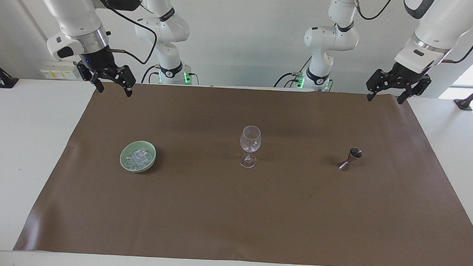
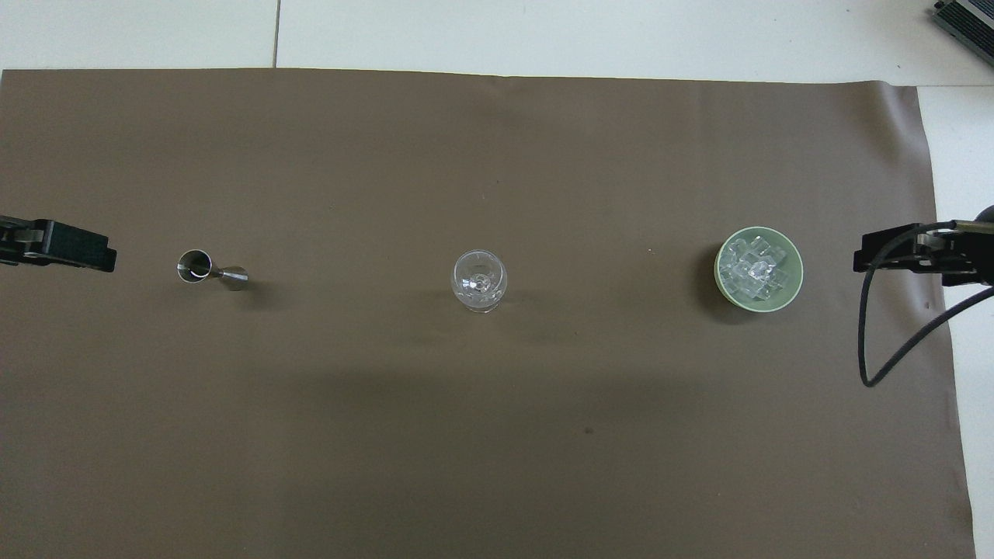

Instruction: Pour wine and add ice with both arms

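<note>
An empty clear wine glass [image 1: 250, 141] [image 2: 479, 279] stands upright mid-mat. Toward the right arm's end sits a pale green bowl [image 1: 122, 157] [image 2: 718, 272] heaped with ice [image 1: 139, 158] [image 2: 755, 270]. A small steel jigger [image 1: 350, 158] [image 2: 210, 268] stands toward the left arm's end. No wine shows, and I cannot tell what the jigger holds. My right gripper [image 1: 115, 91] [image 2: 893, 256] hangs open and empty above the mat's edge at its arm's end. My left gripper [image 1: 384, 100] [image 2: 78, 252] hangs open and empty the same way. Both arms wait, well apart from the objects.
A brown mat [image 1: 233, 211] covers most of the white table [image 1: 23, 161]. Glass, bowl and jigger stand in one row across it. A black cable [image 2: 870, 341] loops down from the right wrist. Black clamps [image 1: 2, 79] sit at the table's corners nearest the robots.
</note>
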Controlling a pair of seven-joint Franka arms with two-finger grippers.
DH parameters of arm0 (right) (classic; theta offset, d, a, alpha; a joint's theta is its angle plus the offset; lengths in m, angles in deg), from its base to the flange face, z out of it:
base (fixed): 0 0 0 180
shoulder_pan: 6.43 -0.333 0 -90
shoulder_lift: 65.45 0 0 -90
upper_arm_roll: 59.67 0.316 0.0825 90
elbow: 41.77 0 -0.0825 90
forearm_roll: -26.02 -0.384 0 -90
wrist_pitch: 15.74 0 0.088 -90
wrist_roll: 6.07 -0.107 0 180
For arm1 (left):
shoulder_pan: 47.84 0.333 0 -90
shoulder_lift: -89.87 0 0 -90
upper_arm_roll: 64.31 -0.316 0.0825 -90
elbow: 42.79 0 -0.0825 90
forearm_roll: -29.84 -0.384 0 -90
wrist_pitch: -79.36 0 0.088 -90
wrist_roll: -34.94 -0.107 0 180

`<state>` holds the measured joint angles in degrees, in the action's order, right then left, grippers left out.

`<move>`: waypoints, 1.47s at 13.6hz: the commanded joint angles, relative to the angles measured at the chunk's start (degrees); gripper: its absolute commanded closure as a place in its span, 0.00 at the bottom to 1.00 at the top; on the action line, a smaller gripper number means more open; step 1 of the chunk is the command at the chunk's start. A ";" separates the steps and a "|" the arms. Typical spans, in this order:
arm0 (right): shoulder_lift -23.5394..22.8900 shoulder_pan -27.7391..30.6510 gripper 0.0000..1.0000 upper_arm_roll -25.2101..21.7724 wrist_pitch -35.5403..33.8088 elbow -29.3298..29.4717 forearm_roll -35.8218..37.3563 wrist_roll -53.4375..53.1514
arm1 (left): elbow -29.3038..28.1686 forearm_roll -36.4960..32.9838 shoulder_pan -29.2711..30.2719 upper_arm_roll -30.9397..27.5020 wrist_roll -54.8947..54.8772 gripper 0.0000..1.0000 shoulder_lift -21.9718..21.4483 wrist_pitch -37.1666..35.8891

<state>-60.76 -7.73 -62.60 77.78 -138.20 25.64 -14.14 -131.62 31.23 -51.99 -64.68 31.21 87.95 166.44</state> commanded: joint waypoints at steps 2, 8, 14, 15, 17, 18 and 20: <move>0.94 0.60 0.00 0.48 -0.01 -0.77 0.29 1.13 | -0.99 -0.07 -0.51 -0.25 -0.41 0.00 -0.80 1.07; 0.94 0.60 0.00 0.48 -0.01 -0.77 0.29 1.13 | -1.34 -0.07 -1.39 -0.25 -0.76 0.00 -0.98 1.51; 0.94 0.60 0.00 0.48 -0.01 -0.86 0.29 1.13 | -2.66 -0.07 -2.88 -0.25 0.03 0.00 -1.33 3.01; 0.94 0.60 0.00 0.48 -0.01 -0.86 0.29 1.13 | -2.66 -0.07 -2.97 -0.25 0.12 0.00 -1.33 2.92; 0.94 0.60 0.00 0.48 -0.01 -0.77 0.29 1.13 | -2.75 -0.07 -2.97 -0.25 0.03 0.00 -1.42 2.48; 0.94 0.60 0.00 0.48 -0.01 -0.86 0.29 1.13 | -2.66 -0.07 -2.88 -0.25 0.03 0.00 -1.42 2.48; 0.94 0.60 0.00 0.56 -0.01 -0.86 0.29 1.13 | -2.40 -0.07 -3.06 -0.25 0.03 0.00 -1.33 2.57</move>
<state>-60.76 -7.73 -62.60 77.78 -138.21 25.64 -14.14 -132.51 31.26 -54.25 -64.33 31.05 87.95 168.09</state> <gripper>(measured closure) 0.000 0.000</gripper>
